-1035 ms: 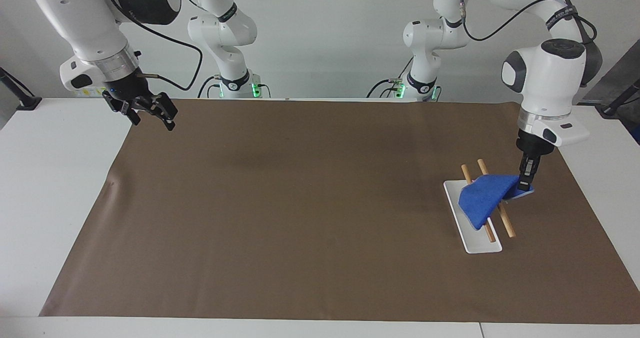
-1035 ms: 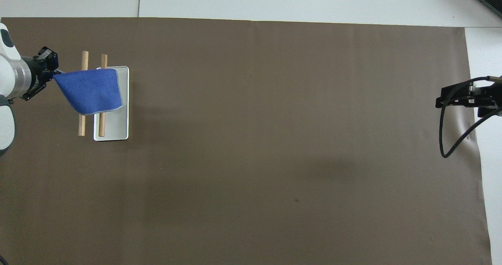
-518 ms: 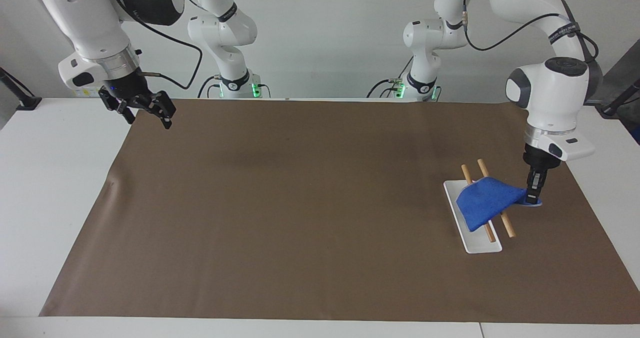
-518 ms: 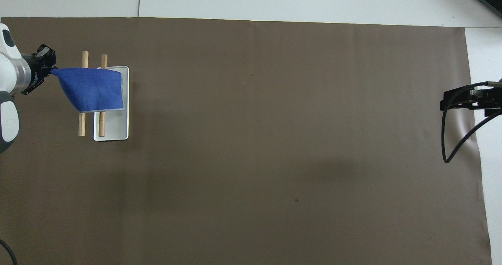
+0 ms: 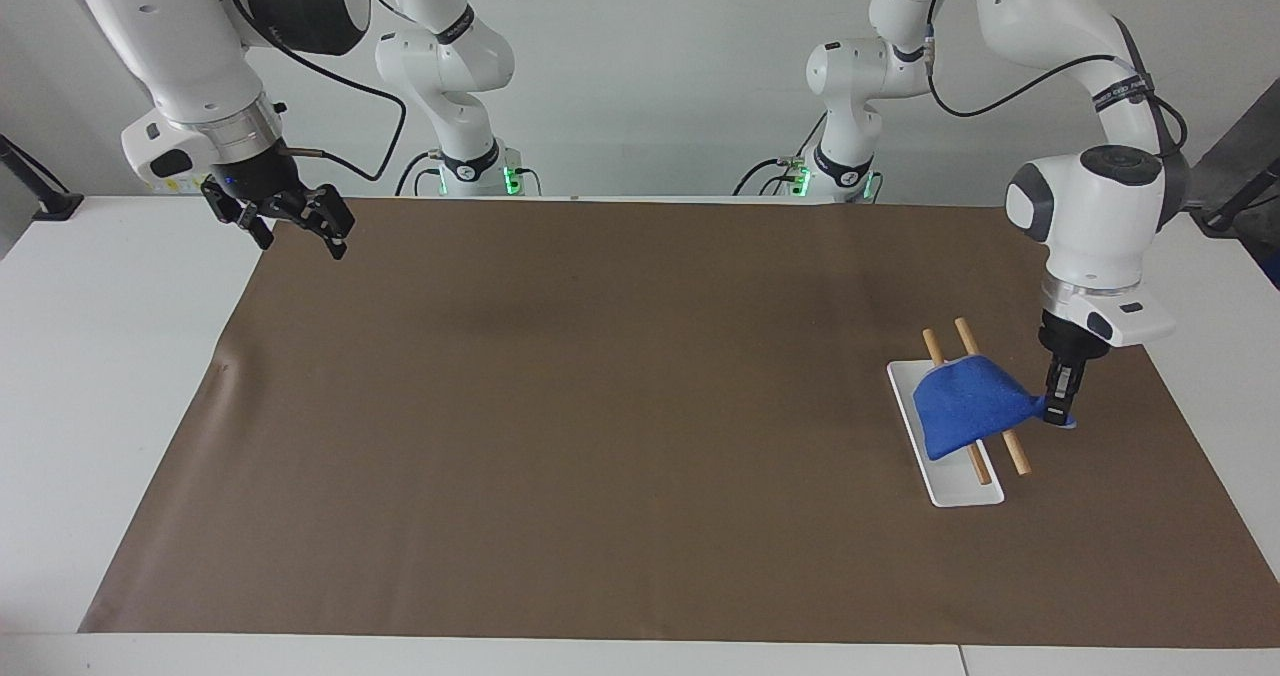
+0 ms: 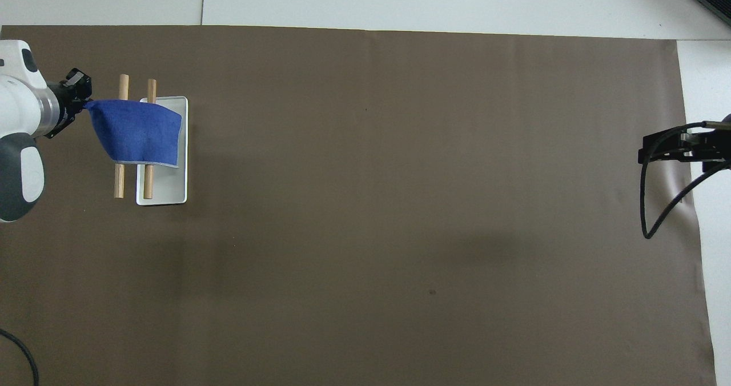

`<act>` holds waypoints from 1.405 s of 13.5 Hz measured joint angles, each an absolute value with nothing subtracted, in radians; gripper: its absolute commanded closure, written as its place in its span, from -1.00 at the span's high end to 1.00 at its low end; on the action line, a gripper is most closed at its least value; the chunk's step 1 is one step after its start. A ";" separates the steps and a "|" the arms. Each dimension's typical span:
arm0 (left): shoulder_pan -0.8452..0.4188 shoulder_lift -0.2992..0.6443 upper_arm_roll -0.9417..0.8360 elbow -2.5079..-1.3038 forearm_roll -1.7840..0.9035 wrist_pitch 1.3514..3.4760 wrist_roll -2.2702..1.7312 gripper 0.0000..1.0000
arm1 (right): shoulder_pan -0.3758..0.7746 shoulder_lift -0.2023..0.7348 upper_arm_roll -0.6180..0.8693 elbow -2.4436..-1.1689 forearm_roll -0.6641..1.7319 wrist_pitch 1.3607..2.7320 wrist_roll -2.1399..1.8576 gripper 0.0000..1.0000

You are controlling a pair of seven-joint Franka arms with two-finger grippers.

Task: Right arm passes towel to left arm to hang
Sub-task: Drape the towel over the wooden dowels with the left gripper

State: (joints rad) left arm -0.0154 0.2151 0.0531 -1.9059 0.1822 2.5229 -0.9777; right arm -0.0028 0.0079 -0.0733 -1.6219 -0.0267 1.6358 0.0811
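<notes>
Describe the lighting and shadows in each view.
Facing view: soft, even light; a faint blurred shadow lies on the brown mat toward the right arm's end, and green lights glow at both arm bases. Overhead view: flat light; dim broad patches darken the mat; the towel stays sharp.

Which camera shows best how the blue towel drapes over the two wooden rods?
The facing view: the towel humps over the wooden rods, one corner pinched by the left gripper. The overhead view shows only its flat outline.
</notes>
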 measured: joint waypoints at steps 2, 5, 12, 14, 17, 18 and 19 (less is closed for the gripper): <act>-0.017 0.241 0.052 -1.907 0.182 2.551 -0.978 -1.00 | -0.004 0.007 -0.073 -1.622 -0.027 1.636 0.081 1.00; -0.017 0.261 0.052 -1.907 0.182 2.568 -0.978 -1.00 | -0.007 0.007 -0.075 -1.622 -0.027 1.636 0.081 1.00; -0.018 0.283 0.052 -1.904 0.182 2.606 -0.977 0.39 | -0.002 0.007 -0.077 -1.623 -0.027 1.659 0.081 1.00; -0.018 0.284 0.052 -1.897 0.182 2.604 -0.977 0.41 | -0.003 0.007 -0.081 -1.623 -0.027 1.659 0.081 1.00; -0.017 0.296 0.054 -1.828 0.183 2.521 -0.965 0.36 | -0.003 0.007 -0.084 -1.623 -0.027 1.659 0.081 1.00; -0.017 0.302 0.054 -1.789 0.183 2.463 -0.947 0.31 | -0.003 0.007 -0.084 -1.623 -0.027 1.659 0.081 1.00; -0.017 0.309 0.054 -1.746 0.183 2.393 -0.920 0.28 | -0.003 0.007 -0.084 -1.623 -0.027 1.659 0.081 1.00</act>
